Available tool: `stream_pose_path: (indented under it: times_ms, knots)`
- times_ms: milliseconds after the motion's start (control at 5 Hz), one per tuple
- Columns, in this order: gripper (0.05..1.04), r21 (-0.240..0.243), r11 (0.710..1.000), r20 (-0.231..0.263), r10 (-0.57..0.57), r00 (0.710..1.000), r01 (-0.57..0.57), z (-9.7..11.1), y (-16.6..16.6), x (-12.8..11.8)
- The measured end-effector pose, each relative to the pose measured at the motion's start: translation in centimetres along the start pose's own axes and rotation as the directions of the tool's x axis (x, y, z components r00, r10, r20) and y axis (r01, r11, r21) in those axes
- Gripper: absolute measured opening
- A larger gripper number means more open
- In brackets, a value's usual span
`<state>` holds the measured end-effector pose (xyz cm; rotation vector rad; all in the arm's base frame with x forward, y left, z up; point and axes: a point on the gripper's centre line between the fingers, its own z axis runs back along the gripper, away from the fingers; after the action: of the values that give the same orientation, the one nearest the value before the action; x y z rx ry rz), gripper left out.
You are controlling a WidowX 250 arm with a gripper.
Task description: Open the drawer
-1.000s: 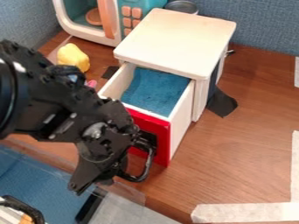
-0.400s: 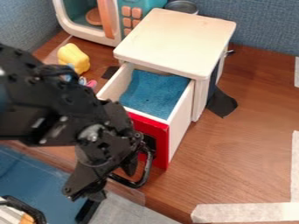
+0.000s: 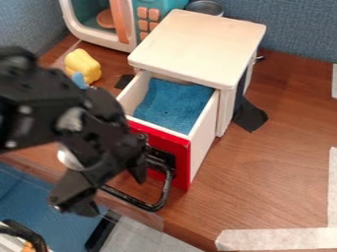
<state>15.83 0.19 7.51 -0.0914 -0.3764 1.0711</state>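
**Lettering and Signs**

No text, label, brand, number or sign can be read in the camera view.

The black gripper [image 3: 117, 196] hangs at the near left, its fingers apart, by the black handle [image 3: 155, 206] on the red front of the drawer [image 3: 181, 147]. The drawer stands open from the white cabinet [image 3: 197, 44], blue lining [image 3: 172, 103] showing inside. Far left are a toy microwave [image 3: 146, 17] and a yellow toy [image 3: 82, 64]; pale tape [image 3: 276, 239] crosses the near right of the wooden table [image 3: 263, 172]
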Motion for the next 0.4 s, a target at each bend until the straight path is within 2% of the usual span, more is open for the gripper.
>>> stream_pose_path:
  times_ms: [200, 400]
  knots:
    - [1.007, 0.000, 0.986, -0.072, -0.166, 0.983, 0.166, 1.16, 0.32, -0.05]
    - [1.007, -0.008, 0.943, -0.142, -0.331, 0.933, 0.333, 1.95, 0.71, -0.62]
